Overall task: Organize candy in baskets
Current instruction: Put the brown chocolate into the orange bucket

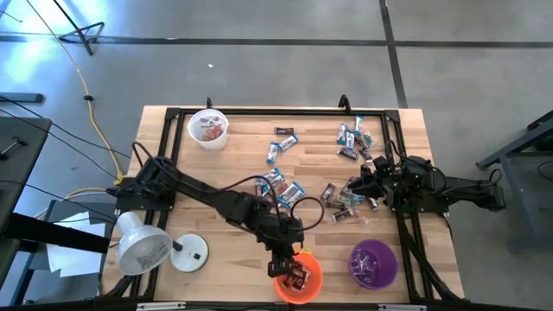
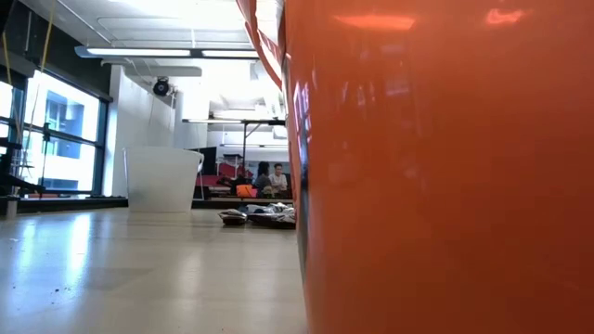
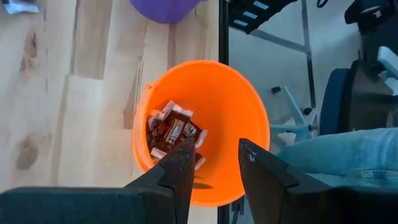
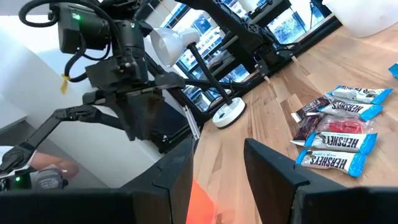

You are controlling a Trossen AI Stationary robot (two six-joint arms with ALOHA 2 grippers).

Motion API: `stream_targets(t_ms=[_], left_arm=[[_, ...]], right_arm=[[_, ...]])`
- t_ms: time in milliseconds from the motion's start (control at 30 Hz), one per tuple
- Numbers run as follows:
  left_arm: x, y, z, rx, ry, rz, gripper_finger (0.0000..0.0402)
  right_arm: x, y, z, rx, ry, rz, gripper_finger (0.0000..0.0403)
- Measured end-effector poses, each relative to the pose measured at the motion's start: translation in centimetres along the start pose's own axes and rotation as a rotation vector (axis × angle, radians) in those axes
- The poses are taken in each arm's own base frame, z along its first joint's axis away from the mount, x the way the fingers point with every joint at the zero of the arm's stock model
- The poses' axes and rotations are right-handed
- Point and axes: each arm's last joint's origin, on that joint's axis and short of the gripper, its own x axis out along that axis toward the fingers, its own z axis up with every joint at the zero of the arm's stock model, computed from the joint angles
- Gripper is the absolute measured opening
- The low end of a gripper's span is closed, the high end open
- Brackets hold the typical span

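Note:
My left gripper (image 3: 216,163) hangs open above the orange basket (image 3: 236,99) at the table's near edge, nothing between its fingers. Dark brown wrapped candy (image 3: 171,132) lies in that basket. The purple basket (image 1: 373,263) stands to its right and the white basket (image 1: 208,128) at the far left; both hold some candy. More candy (image 1: 281,186) lies scattered on the table's middle and far right (image 1: 352,140). My right gripper (image 4: 217,155) rests open at the table's right side, near blue-and-white bars (image 4: 339,134).
A white dome-shaded lamp (image 1: 143,244) with a round base (image 1: 191,253) stands at the near left. The orange basket (image 2: 445,167) fills the low view's right half. A person's leg (image 3: 339,152) shows beyond the table's near edge.

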Motion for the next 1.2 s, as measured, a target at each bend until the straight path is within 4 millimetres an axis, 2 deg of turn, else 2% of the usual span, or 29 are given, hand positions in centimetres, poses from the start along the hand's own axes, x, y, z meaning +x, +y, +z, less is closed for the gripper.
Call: stream_targets(t_ms=[267, 933, 1200], left_arm=[[-1.4, 2.2, 0.2, 0.026, 0.069, 0.084, 0.0112], [-4.8, 11.5, 2.4, 0.059, 0.198, 0.259, 0.0112], [-6.0, 14.4, 3.0, 0.084, 0.224, 0.293, 0.0112]], right_arm=[[0.0, 0.0, 0.0, 0.0, 0.0, 0.0, 0.0138], [0.0, 0.0, 0.0, 0.0, 0.0, 0.0, 0.0138], [0.0, 0.0, 0.0, 0.0, 0.0, 0.0, 0.0138]])
